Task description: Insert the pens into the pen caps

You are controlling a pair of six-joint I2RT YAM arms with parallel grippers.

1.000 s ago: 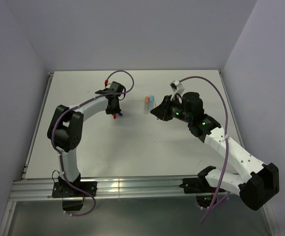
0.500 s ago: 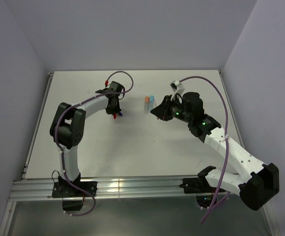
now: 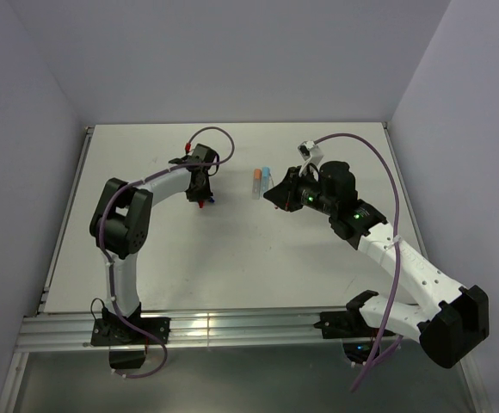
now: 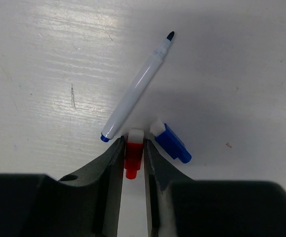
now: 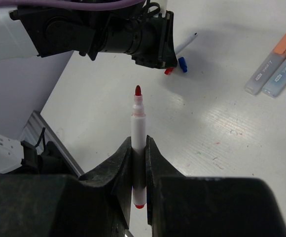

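While our left gripper (image 4: 133, 143) clamps the short red cap (image 4: 132, 159) on the scuffed white table (image 4: 232, 59), a slim blue-tipped pen (image 4: 135, 91) and a stubby blue cap (image 4: 171, 143) lie just beside it; our right gripper (image 5: 138, 146) pinches the smooth red-tipped pen (image 5: 138, 116) above the table.

I count two thin white pens, a red-tipped pen (image 5: 138, 126) and a blue-ended pen (image 4: 133, 91). Two stubby capped pens: an orange-capped pen (image 5: 270, 63) and a light-blue-capped pen (image 5: 284, 70). Two loose caps: a red cap (image 4: 133, 152) and a dark blue cap (image 4: 172, 144). Two robot arms: left arm (image 3: 122, 231), right arm (image 3: 404, 260).
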